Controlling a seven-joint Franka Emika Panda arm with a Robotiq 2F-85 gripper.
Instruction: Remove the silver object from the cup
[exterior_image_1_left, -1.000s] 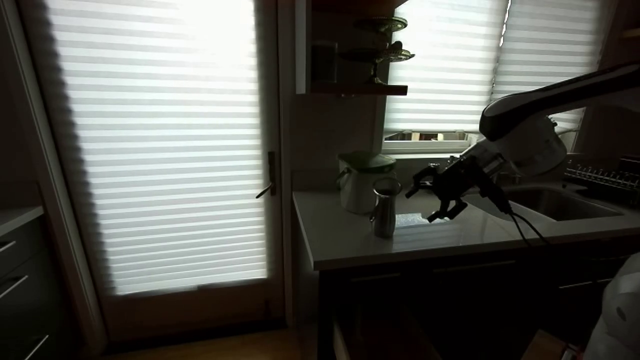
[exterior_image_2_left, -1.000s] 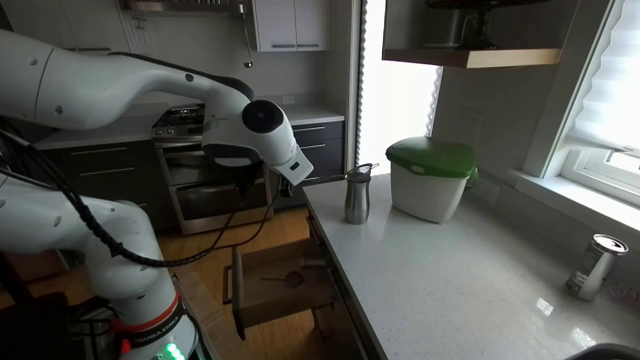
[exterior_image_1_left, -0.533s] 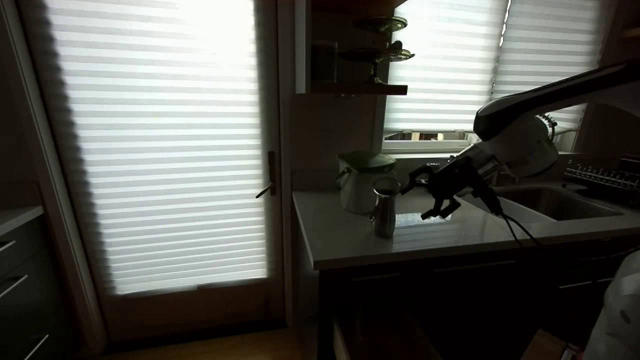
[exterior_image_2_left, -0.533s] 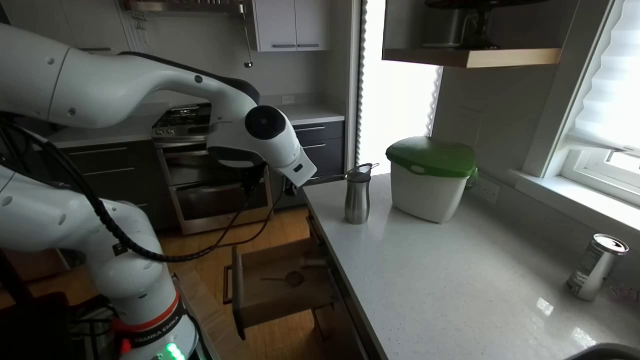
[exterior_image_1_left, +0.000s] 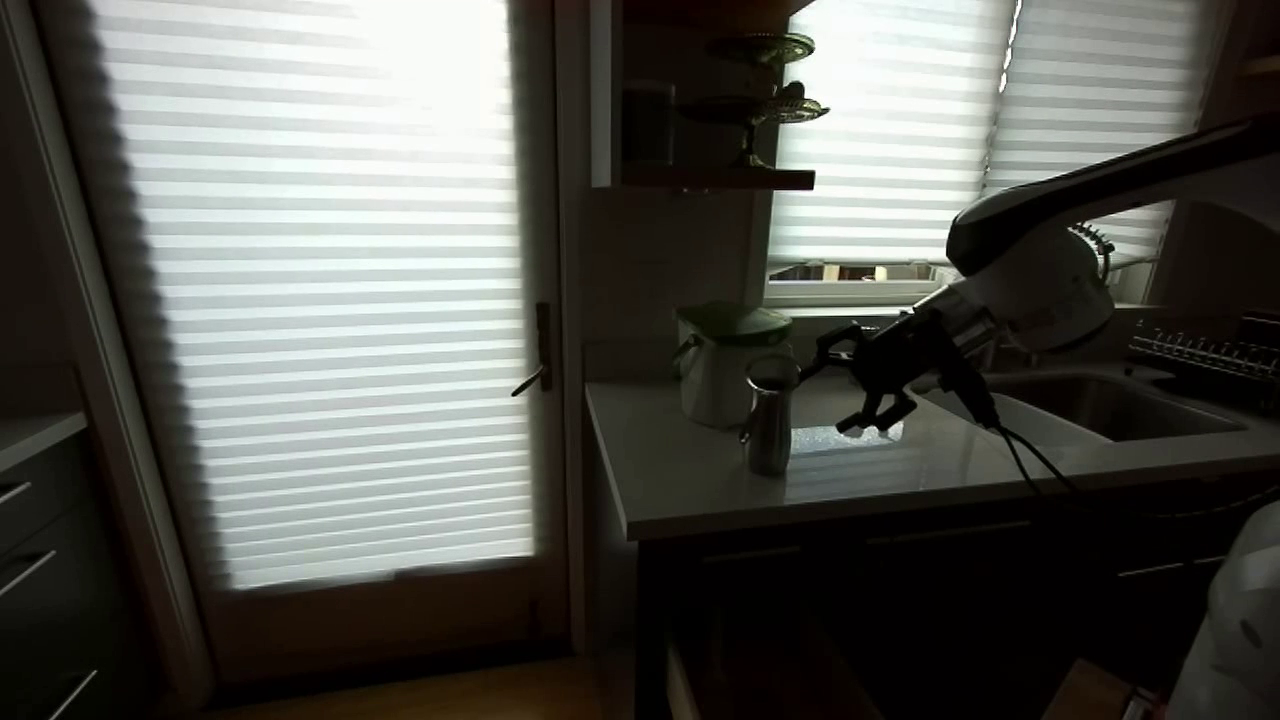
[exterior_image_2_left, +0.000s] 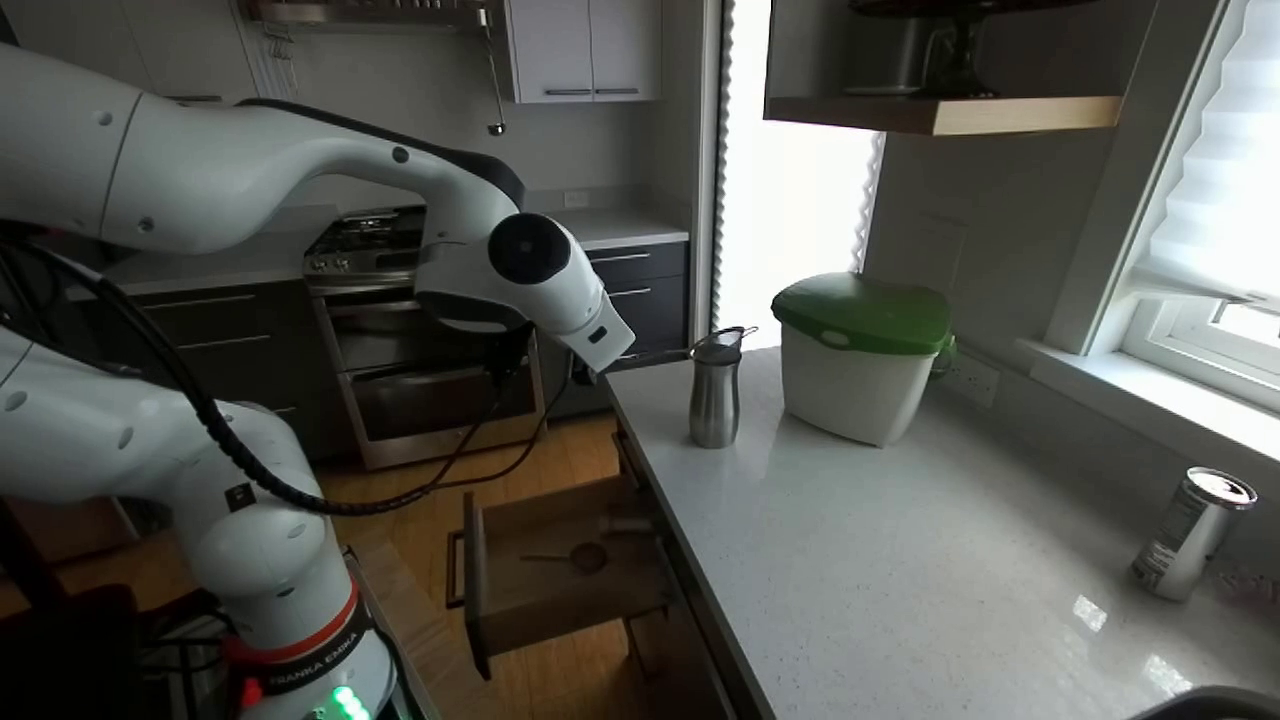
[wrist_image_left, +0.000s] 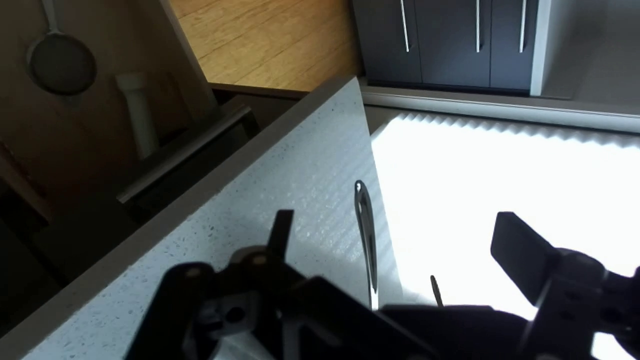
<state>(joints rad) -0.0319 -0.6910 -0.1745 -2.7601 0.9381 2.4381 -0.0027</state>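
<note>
Strainer (exterior_image_2_left: 717, 351) atop cup (exterior_image_2_left: 714, 410) — handle (wrist_image_left: 369, 242) showing between spread-apart jaws in the wrist view.

The cup (exterior_image_2_left: 714, 405) is a tall tumbler of dull grey metal, narrowing below its flared mouth, standing upright on the table (exterior_image_2_left: 880, 560) near a corner. The strainer (exterior_image_2_left: 717, 350), silvery with a round head, sits across the cup's mouth; in an exterior view a small wire loop juts past the rim on one side and a long thin handle (wrist_image_left: 367, 230) reaches out on the opposite side, while how deep the bowl dips cannot be made out. In the wrist view the handle shows over the table, shiny, rounded at the tip, its lower end hidden.
</note>
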